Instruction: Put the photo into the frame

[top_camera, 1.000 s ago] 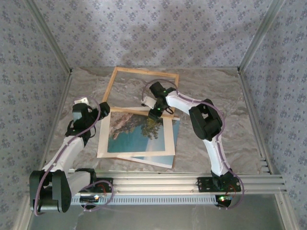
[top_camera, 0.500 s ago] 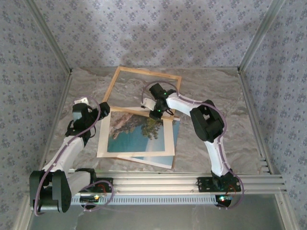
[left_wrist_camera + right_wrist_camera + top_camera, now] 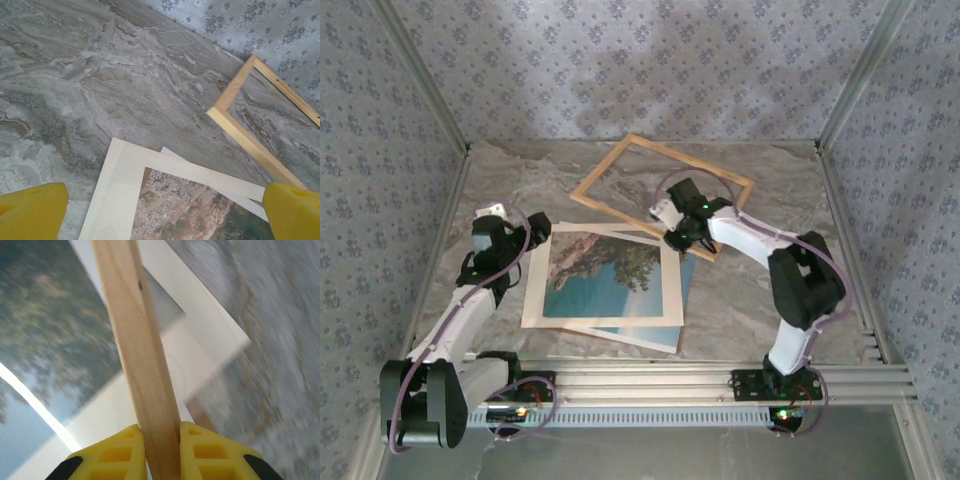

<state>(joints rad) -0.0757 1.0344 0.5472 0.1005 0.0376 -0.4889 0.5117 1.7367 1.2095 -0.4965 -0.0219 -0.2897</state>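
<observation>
Because the thin light-wood rectangular frame (image 3: 690,160) should go to the right of the cream-bordered sea photo (image 3: 605,280), the right gripper (image 3: 159,432) clamps its rail; the left gripper (image 3: 162,212) hangs wide apart.

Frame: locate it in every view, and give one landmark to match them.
Top external: frame upper centre, tilted, beyond the photo.
Left wrist: frame at right, one corner showing.
Right wrist: frame rail up the middle, clamped in the right gripper.
Shared landmark: the photo's cream border.
</observation>
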